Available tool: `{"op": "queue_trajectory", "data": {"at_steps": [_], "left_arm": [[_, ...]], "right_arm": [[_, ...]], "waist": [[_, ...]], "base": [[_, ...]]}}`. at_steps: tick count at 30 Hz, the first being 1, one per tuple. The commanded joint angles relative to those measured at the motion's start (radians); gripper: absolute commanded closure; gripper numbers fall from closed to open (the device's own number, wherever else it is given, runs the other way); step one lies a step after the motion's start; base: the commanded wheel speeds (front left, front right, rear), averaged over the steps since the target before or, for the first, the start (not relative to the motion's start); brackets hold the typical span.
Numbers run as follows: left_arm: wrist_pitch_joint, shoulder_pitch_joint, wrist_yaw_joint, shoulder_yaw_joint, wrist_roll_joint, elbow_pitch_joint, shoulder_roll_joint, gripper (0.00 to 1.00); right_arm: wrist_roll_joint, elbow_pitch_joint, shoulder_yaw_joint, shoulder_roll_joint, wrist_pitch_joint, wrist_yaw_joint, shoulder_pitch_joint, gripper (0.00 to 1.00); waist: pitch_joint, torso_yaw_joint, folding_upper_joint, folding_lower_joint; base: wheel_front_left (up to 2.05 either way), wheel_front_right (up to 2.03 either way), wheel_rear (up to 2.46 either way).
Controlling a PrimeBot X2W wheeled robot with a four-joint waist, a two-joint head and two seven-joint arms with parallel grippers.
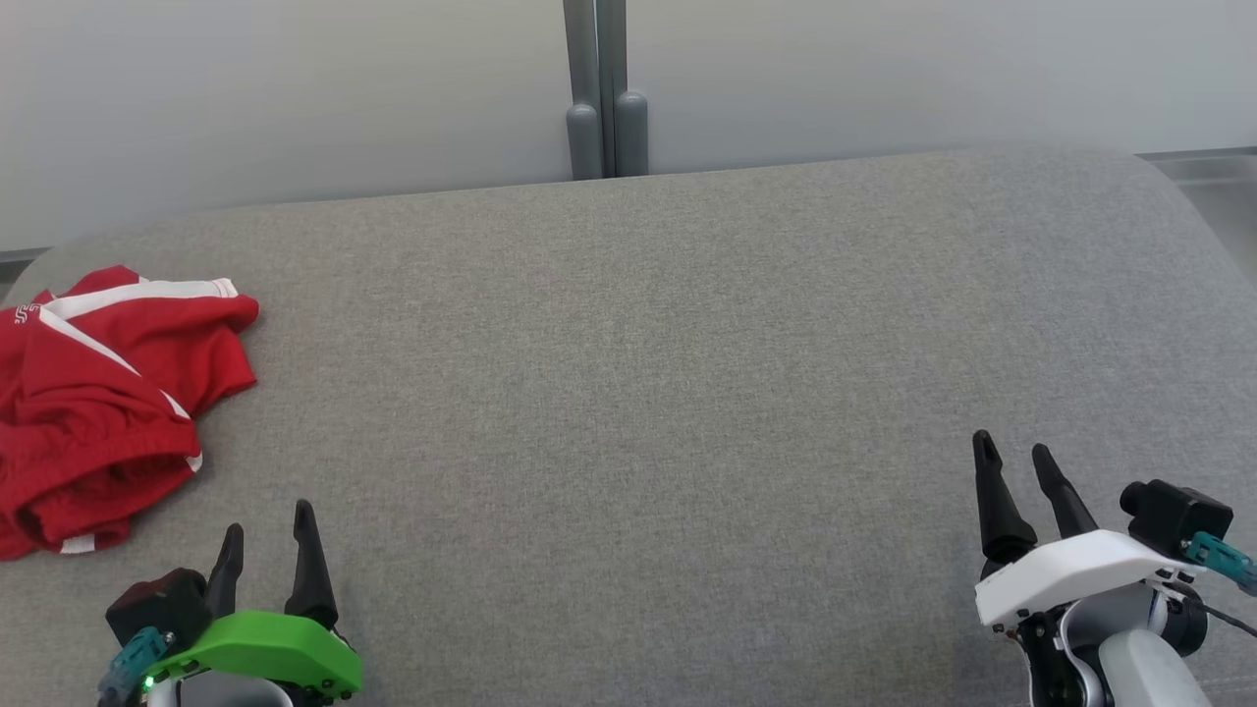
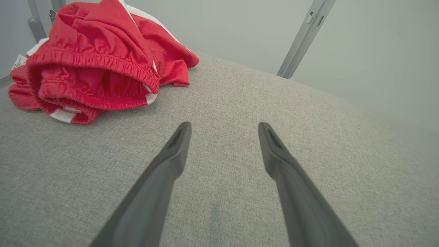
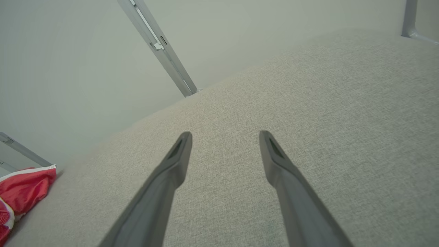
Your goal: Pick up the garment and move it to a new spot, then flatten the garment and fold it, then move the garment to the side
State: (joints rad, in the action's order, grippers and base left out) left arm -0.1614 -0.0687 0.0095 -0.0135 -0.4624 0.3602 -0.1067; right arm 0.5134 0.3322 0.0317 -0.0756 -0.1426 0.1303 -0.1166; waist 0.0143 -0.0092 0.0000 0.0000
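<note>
— Looking to the far left of the grey woven fabric surface (image 1: pixel 628 412), we find the crumpled red garment with white stripes (image 1: pixel 108 393), heaped at that edge.
— And our tools?
— Our green-shelled left gripper (image 1: pixel 267 518) has its jaws spread, holding nothing; our white-shelled right gripper (image 1: pixel 1011 444) is spread and empty too.
— Which do we send?
— The left, we judge. The heap lies just ahead and to its left, elastic waistband (image 2: pixel 103 65) turned toward it, long side running roughly away from us. The right gripper sits well apart, across the surface.
</note>
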Motion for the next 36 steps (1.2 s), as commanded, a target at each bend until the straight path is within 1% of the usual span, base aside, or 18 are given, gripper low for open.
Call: {"op": "queue_trajectory", "data": {"at_steps": [1,11,23,31,36], "left_arm": [[-0.01,0.002,0.008,-0.004,0.032,-0.002,-0.012,0.0],[-0.031,0.004,0.03,-0.033,0.133,0.014,-0.024,0.0],[-0.054,0.014,0.054,-0.053,0.229,0.021,-0.03,0.0],[-0.069,0.018,0.06,-0.067,0.293,0.008,-0.032,0.0],[-0.078,0.018,0.052,-0.071,0.33,0.001,-0.033,0.0]], "right_arm": [[-0.032,-0.004,-0.003,-0.007,-0.011,0.0,-0.016,0.0],[-0.135,0.004,-0.016,-0.014,-0.037,0.0,-0.021,0.0],[-0.235,0.008,-0.015,-0.018,-0.064,0.0,-0.025,0.0],[-0.301,0.013,-0.016,-0.018,-0.083,0.0,-0.027,0.0],[-0.344,0.012,-0.028,-0.023,-0.093,0.001,-0.029,0.0]], "waist": [[0.001,0.0,0.0,0.0],[0.006,-0.002,0.0,0.0],[0.01,0.002,0.0,0.0],[0.012,0.003,0.0,0.0],[0.015,0.001,0.0,0.0]], "base": [[0.0,0.0,0.0],[0.0,0.0,0.0],[0.0,0.0,0.0],[0.0,0.0,0.0],[0.0,0.0,0.0]]}}
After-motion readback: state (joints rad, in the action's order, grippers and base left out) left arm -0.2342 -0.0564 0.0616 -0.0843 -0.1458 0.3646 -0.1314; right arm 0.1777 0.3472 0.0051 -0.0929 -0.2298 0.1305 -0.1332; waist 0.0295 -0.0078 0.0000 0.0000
